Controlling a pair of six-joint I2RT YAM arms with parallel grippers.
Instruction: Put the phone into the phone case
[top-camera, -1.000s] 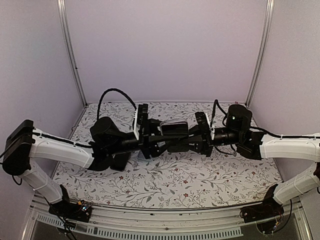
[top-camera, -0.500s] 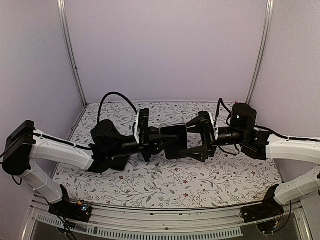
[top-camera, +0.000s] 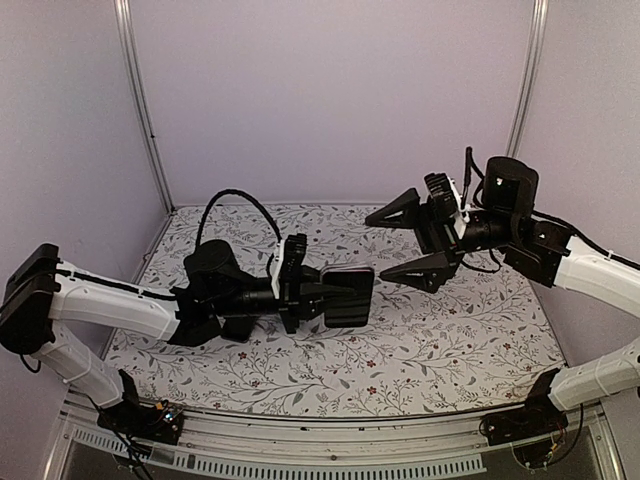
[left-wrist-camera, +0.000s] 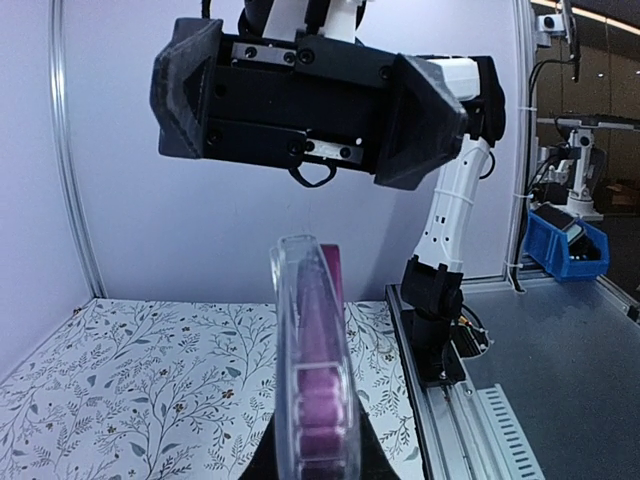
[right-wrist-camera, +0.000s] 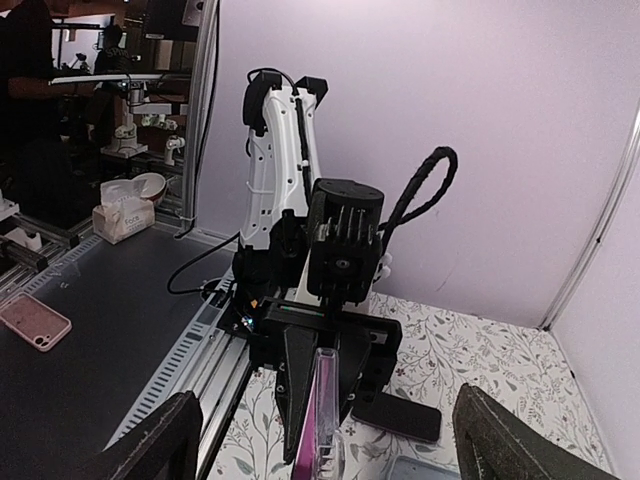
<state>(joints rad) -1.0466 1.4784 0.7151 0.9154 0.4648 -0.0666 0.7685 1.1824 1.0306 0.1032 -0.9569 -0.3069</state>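
While the left hand (top-camera: 322, 294) clamps it, the case (top-camera: 352, 298) juts forward.

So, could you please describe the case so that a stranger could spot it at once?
Over the floral table, find the left gripper, which is shut on the case and holds it off the surface. From above the case is a flat dark rectangle. Edge-on it shows a clear rim with purple inside, while the right gripper nearby stands open and empty.

The phone case (left-wrist-camera: 310, 370) is clear, glossy plastic; the floral table cover (top-camera: 400, 350) looks matt, the corner posts (top-camera: 143, 110) metal.
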